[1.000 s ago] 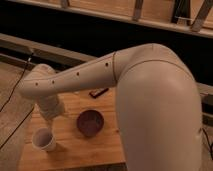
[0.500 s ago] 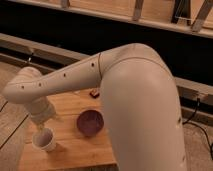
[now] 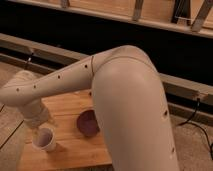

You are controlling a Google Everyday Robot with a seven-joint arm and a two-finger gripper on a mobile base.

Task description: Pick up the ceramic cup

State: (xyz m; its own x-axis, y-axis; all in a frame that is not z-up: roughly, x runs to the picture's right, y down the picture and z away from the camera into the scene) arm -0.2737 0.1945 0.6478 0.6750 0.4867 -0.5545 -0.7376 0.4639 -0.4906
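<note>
Just above the ceramic cup (image 3: 45, 140), near the surface's (image 3: 75, 150) left edge, hangs the gripper (image 3: 38, 128); how far open it is, I cannot tell. An off-centre descent could knock the cup over.

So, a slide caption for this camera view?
Robot's hand poised over the white ceramic cup, purple bowl beside it on a wooden table.

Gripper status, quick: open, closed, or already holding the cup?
Gripper: state cannot be told. It is directly over the left rim of the ceramic cup, which stands on the wooden table.
</note>
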